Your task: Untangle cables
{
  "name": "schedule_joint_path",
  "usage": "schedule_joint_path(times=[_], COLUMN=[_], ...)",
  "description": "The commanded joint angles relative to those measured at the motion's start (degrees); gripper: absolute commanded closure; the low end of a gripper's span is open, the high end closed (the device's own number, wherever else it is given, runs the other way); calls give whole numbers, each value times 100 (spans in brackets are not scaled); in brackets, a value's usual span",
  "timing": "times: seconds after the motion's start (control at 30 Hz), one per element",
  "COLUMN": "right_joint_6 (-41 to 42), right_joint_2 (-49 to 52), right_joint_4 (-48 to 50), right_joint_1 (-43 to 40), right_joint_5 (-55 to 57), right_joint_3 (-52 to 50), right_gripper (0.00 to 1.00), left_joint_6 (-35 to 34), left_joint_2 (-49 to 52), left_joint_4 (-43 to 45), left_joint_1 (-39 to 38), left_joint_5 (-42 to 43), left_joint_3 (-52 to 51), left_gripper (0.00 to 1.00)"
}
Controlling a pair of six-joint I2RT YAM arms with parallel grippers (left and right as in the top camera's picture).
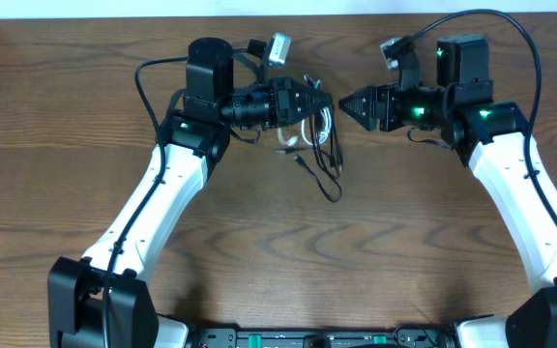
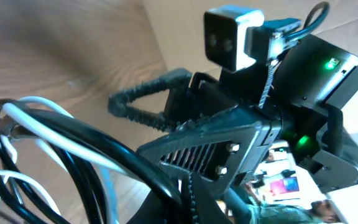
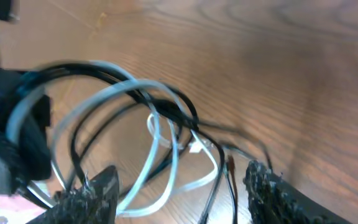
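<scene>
The black cable (image 1: 331, 180) and the white cable (image 1: 294, 143) hang in one tangled bundle at the tip of my left gripper (image 1: 319, 102), which is shut on the loops, with a black tail trailing onto the table. In the left wrist view the white cable (image 2: 42, 118) and black cable (image 2: 95, 146) loop close to my left gripper's fingers (image 2: 191, 196). My right gripper (image 1: 344, 103) faces the bundle from the right, a short gap away. In the right wrist view its fingers (image 3: 182, 190) are part open, with the white loops (image 3: 160, 134) and black loops (image 3: 185, 111) beyond them.
The wooden table (image 1: 278, 251) spreads around the bundle. The two arms point at each other across the far middle. The right arm's wrist camera (image 2: 232, 37) shows close in the left wrist view. Thick black arm wires arc over each arm.
</scene>
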Motion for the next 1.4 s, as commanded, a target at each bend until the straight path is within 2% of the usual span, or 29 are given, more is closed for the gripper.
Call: schedule_joint_path(times=[0.0, 0.13, 0.23, 0.4, 0.57, 0.7, 1.17, 1.27, 1.37], right_joint_6=[190, 387, 831, 1036, 1228, 1327, 1390, 1187, 951], right_joint_2=[-13, 57, 232, 610, 719, 750, 756, 769, 848], right_joint_4=[170, 345, 363, 695, 844, 828, 876, 820, 415], right_joint_1=[35, 92, 122, 203, 234, 313, 389, 391, 442], right_joint_5=[-343, -254, -72, -697, -855, -857, -1325, -1274, -667], right_joint_3=[31, 28, 31, 31, 28, 28, 28, 28, 26], right_gripper=[39, 43, 53, 55, 51, 66, 64, 67, 71], left_joint_6=[-411, -780, -1010, -1075, -1073, -1069, -1010, -1023, -1294], left_joint_2=[-68, -68, -68, -68, -68, -68, 122, 157, 157], left_joint_4=[96, 356, 562, 592, 592, 592, 592, 595, 758], left_joint_1=[15, 15, 15, 15, 15, 13, 9, 9, 9], left_joint_5=[339, 341, 337, 334, 313, 153, 76, 70, -39], left_joint_3=[59, 59, 59, 59, 59, 59, 57, 57, 59], left_gripper=[92, 93, 93, 93, 93, 93, 93, 93, 93])
